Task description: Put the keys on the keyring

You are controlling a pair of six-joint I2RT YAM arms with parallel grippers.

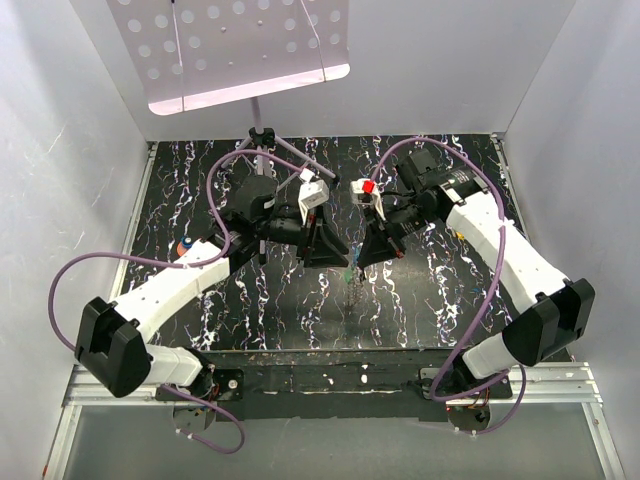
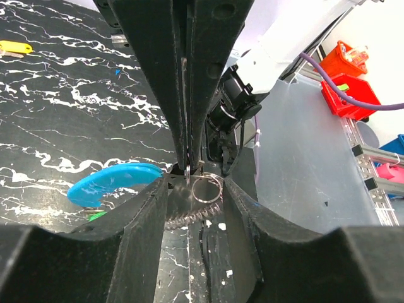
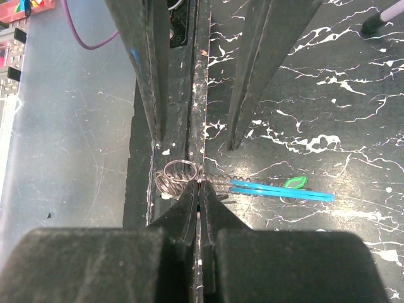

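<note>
Right gripper (image 3: pixel 199 187) is pinching fully closed on the keyring (image 3: pixel 167 184) where split ring meets coil, steadying it above the marbled mat (image 3: pixel 315 95) while the left gripper (image 2: pixel 197 184), fingers apart, is straddling the ring ungripped; keys not discernible.

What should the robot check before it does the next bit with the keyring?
1. Right pincer gripping the keyring: ok, it is shut on it beside the metal ring.
2. Left pincer open: ok, its fingers stand either side of the metal ring, not clamped.
3. Blue tag clear of both pincers: ok, it sticks out to one side.
4. Key ready in a pincer: cannot tell, none shows clearly.
5. Metal ring pried apart for a key: cannot tell.
</note>
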